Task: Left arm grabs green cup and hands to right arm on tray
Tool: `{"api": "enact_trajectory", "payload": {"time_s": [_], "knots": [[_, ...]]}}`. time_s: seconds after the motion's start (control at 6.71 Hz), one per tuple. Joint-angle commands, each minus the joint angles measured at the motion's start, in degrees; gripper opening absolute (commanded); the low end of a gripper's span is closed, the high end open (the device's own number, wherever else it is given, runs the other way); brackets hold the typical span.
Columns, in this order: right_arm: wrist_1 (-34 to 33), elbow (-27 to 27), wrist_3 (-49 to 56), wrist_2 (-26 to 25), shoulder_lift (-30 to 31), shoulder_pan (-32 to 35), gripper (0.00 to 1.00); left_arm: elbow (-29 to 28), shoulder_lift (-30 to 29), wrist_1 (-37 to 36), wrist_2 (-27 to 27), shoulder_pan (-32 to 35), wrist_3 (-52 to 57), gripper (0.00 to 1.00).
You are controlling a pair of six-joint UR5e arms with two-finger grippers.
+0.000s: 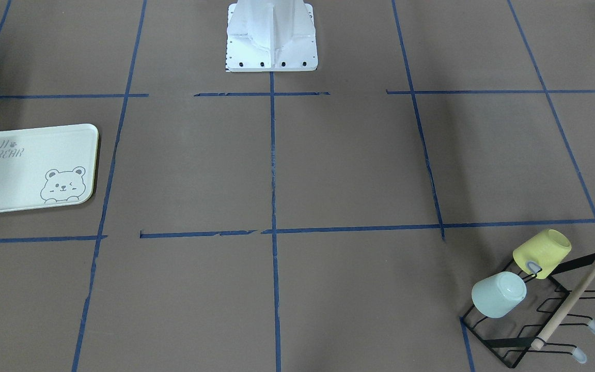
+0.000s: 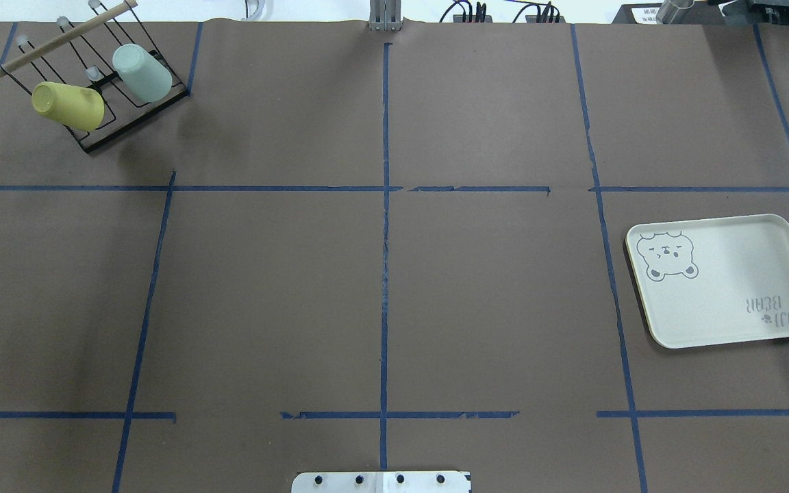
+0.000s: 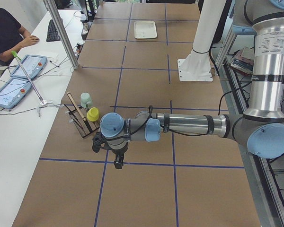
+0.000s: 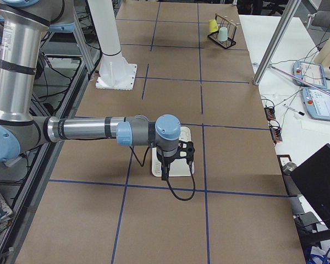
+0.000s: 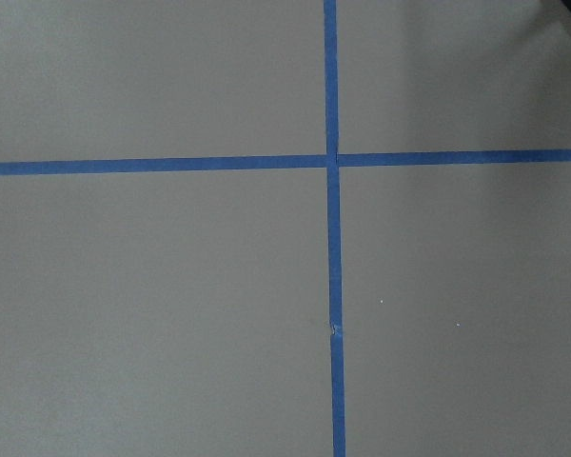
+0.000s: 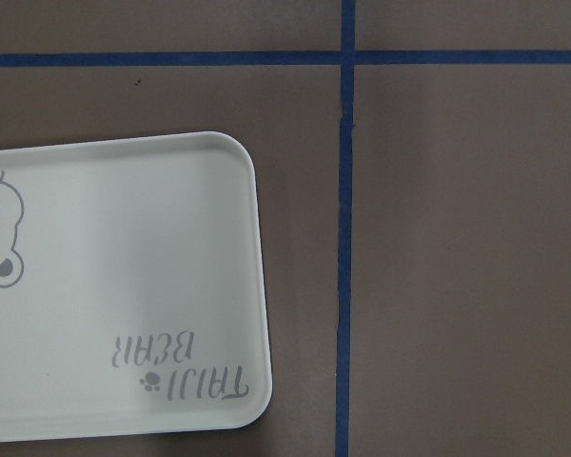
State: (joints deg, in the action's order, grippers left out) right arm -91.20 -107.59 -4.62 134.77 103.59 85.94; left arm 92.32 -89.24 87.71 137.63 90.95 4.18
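The green cup (image 1: 499, 294) hangs mouth-down on a black wire rack (image 1: 530, 325) at the table's far left corner, next to a yellow cup (image 1: 542, 253); it also shows in the overhead view (image 2: 141, 72). The tray (image 2: 723, 267) lies flat on the right side, with nothing on it. The left gripper (image 3: 118, 163) shows only in the exterior left view, held above the table short of the rack; I cannot tell whether it is open. The right gripper (image 4: 165, 175) shows only in the exterior right view, above the tray (image 6: 124, 257); I cannot tell its state.
The rack has a wooden rod (image 2: 66, 35) across its top and several capped prongs. Blue tape lines grid the brown table. The white robot base (image 1: 271, 39) stands at the near middle edge. An operator (image 3: 4, 33) sits at a side desk.
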Motion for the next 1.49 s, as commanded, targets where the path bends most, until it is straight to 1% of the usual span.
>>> {"api": "enact_trajectory", "payload": {"time_s": [0.0,0.74,0.89,1.19,1.34], "knots": [[0.24,-0.16,0.14,0.57,0.12,-0.07,1.0,0.23,0.21,0.44,0.01,-0.07,-0.31,1.0],[0.5,-0.16,-0.12,0.84,0.04,-0.16,1.0,-0.04,0.39,0.44,0.53,0.02,-0.22,1.0],[1.37,-0.08,-0.12,0.84,0.04,-0.16,1.0,-0.21,0.21,0.53,0.1,-0.07,-0.14,1.0],[1.47,-0.16,-0.65,1.19,-0.14,-0.33,1.0,1.36,-0.23,0.53,0.45,-0.07,0.04,1.0],[2.08,-0.77,-0.74,1.19,-0.49,-2.77,1.0,2.85,-0.49,0.53,0.53,-0.15,-0.05,1.0]]}}
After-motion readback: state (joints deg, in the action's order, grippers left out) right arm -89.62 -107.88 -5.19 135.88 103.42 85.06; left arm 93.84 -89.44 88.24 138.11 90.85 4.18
